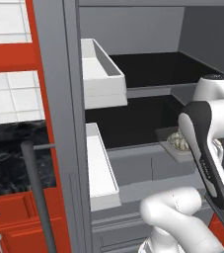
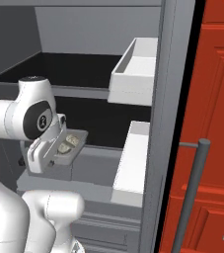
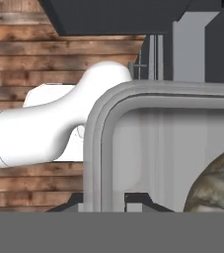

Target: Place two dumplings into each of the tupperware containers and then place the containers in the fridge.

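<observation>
1. At the open front of the tall grey metal-look fridge [image 2: 165,123], you see a shallow rectangular grey tupperware tray [image 2: 68,148] with rounded corners, level with its lower dark shelf [image 1: 128,123].
2. You can count two pale beige crimped dumplings [image 2: 70,142] lying inside that tray.
3. Your two-finger gripper [image 3: 118,201] is pinched on the tray's raised rim.
4. White door bins [image 1: 101,74] stand beside the shelves.

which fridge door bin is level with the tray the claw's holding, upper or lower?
The lower white door bin: it sits beside the shallow grey rectangular tray with dumplings. The upper white bin hangs well above it.
</observation>
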You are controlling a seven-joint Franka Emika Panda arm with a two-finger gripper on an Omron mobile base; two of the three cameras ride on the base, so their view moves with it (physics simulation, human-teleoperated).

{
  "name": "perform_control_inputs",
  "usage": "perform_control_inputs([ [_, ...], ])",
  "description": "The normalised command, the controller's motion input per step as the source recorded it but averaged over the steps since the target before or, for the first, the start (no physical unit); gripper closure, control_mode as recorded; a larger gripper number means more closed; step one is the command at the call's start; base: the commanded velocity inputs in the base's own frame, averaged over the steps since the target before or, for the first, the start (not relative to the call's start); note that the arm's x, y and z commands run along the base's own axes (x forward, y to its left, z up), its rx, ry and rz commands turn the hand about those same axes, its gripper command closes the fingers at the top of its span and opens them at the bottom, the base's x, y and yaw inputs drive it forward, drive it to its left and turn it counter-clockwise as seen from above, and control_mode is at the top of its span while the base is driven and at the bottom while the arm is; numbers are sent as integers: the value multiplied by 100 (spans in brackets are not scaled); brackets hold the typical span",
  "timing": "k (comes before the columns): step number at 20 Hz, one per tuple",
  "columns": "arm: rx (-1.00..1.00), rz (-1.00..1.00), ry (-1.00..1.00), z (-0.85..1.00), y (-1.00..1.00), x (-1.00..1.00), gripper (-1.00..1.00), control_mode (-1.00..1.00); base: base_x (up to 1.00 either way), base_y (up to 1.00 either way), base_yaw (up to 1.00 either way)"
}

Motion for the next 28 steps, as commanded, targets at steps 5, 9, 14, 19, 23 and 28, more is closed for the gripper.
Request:
perform_control_inputs([
  [5, 0, 0, 0, 0, 0, 0, 100, 100, 18, 0, 0],
  [9, 0, 0, 0, 0, 0, 0, 100, 100, 0, 0, 0],
  [14, 5, 2, -16, -16, 0, 38, 100, -100, 0, 0, 0],
  [19, 13, 11, -36, -3, -1, 66, 100, -100, 0, 0, 0],
  [23, 8, 13, -21, 0, -5, 60, 100, -100, 0, 0, 0],
  [28, 2, 4, -8, -5, 5, 57, 100, -100, 0, 0, 0],
])
